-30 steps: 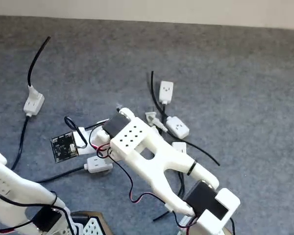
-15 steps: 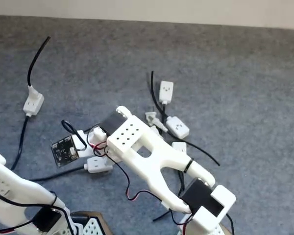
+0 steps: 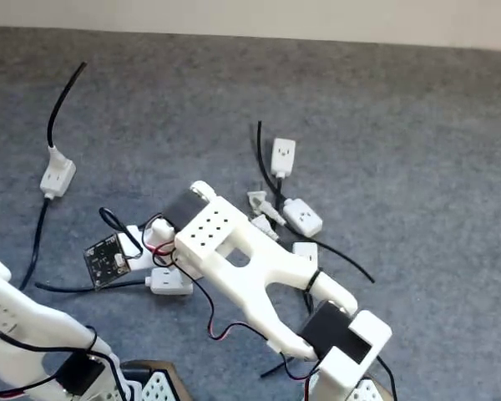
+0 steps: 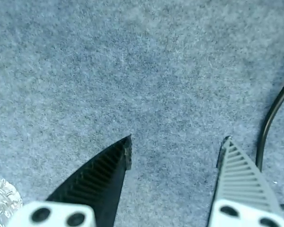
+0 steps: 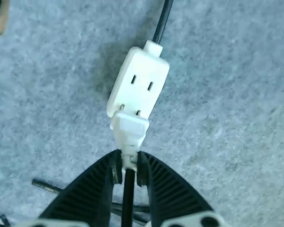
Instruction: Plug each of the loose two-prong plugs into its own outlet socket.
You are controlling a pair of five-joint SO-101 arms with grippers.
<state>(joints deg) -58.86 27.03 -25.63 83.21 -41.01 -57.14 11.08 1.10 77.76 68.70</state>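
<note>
Pinched by its cord end in the right pincer (image 5: 128, 168): white two-prong plug (image 5: 129, 130), prongs meeting a white outlet socket (image 5: 141, 85) on the grey bench (image 4: 132, 71). Left pincer (image 4: 176, 153) spread, near a black cord (image 4: 270, 118).

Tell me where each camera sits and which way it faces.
High view: fixed above, looking down on the grey mat, outlet sockets, outstretched right arm, left arm.
Left wrist view: on the left arm, facing the mat past its open left gripper.
Right wrist view: on the right arm, facing the right gripper, shut on a plug at a socket.
Shared: all show the mat; high and right wrist views, the right arm.
</note>
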